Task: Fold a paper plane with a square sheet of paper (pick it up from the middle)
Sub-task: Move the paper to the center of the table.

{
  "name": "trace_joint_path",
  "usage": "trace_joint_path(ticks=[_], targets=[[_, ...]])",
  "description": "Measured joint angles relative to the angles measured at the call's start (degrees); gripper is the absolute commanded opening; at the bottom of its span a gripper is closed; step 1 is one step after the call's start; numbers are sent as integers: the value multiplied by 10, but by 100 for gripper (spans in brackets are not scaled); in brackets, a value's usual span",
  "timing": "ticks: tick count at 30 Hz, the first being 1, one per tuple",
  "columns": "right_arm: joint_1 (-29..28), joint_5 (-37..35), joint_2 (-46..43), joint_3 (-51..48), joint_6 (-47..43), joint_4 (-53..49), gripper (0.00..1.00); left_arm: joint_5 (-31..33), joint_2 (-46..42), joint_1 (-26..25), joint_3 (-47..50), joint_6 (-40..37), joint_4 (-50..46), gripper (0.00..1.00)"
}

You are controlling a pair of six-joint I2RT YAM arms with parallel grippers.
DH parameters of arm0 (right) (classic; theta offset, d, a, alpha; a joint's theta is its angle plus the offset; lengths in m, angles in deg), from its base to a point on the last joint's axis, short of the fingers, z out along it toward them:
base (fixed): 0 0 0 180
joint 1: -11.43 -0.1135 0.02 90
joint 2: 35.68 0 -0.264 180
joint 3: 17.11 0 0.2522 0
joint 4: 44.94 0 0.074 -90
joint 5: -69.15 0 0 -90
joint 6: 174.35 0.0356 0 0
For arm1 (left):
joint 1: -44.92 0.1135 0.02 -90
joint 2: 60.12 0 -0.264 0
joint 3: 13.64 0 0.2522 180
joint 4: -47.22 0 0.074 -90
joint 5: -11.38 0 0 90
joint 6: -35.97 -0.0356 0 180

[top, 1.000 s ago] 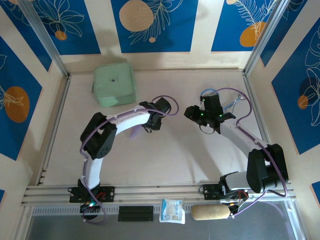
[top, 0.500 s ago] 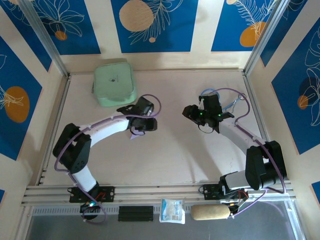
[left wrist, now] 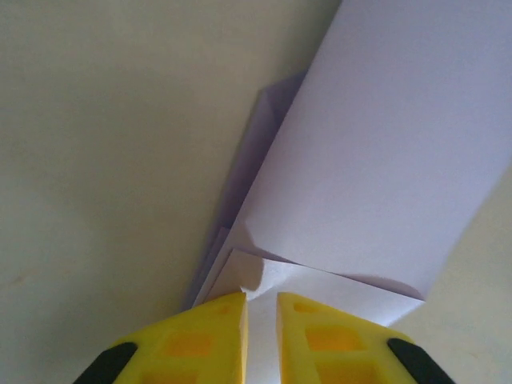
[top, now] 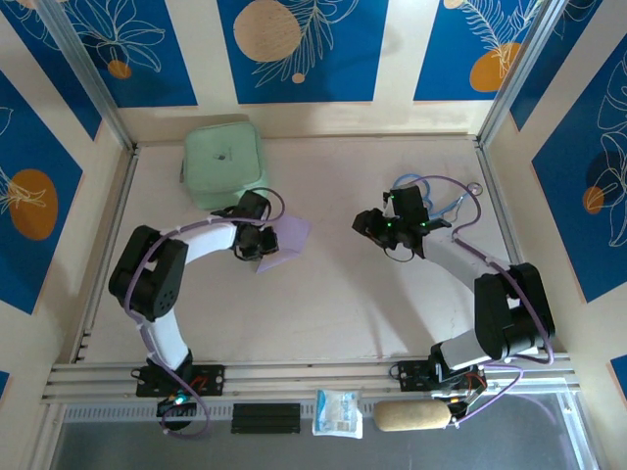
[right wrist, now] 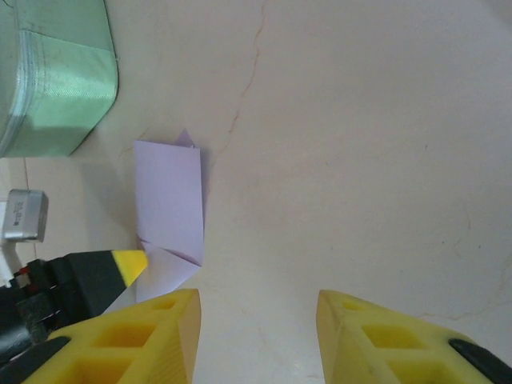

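The table (top: pixel 333 304) has a pale cream top, and a thin hairline mark runs across it in the right wrist view. In its far left corner lies a mint-green pouch (top: pixel 224 164), flat, with rounded corners. Near the pouch but not touching it, a little more to the middle, lies a sheet of lilac paper (top: pixel 284 240), folded into a narrow strip

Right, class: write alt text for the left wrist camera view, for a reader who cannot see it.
A pale lilac folded sheet of paper lies on a cream table, running up to the right. Its near end lies under the almost closed yellow jaws of the left gripper at the bottom of the picture.
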Motion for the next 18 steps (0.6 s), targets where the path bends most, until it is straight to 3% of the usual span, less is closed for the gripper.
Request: trace_joint_path(ticks=[12,18], targets=[[-12,15,35,4,5,7,42,-62,30,-15,-16,-37,28,8],[-45,39,86,17,24,26,32,-113,47,-51,-24,-53,50,7]])
